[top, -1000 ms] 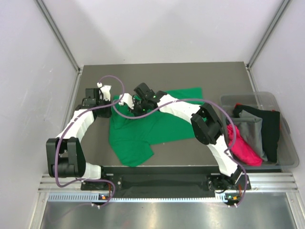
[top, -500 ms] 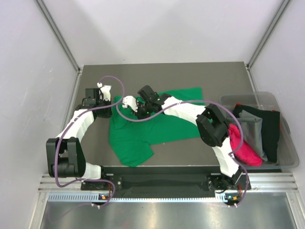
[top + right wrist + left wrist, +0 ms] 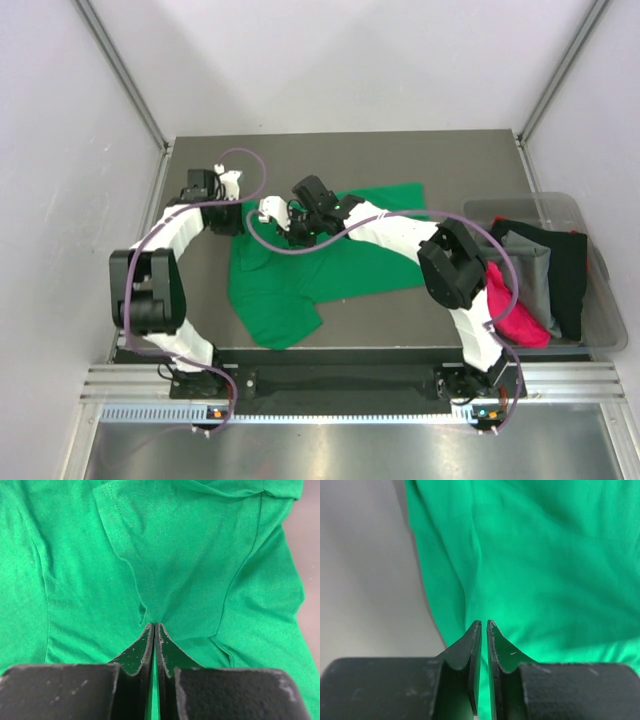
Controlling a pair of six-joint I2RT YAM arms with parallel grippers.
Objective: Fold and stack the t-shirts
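**Two claws at one green t-shirt, their tips hard to read from above**

Top view: the green t-shirt [image 3: 330, 270] lies spread on the worktop [image 3: 420, 160]. The left claw [image 3: 235, 220] is at its left edge and the right claw [image 3: 292, 230] is just beside it, both sets of tips masked by wrists and cable [image 3: 250, 170]. Well right of the right claw, a bin [image 3: 600, 330] holds other t-shirts [image 3: 515, 315], partly behind the arm.
Left wrist: the left claw stands a slit apart, with green ahead and bare worktop to its left; whether it is pinching any cloth I cannot tell.
Right wrist: the right claw is closed on a pucker of green, and one of the shirt's edges is in view at the upper right.
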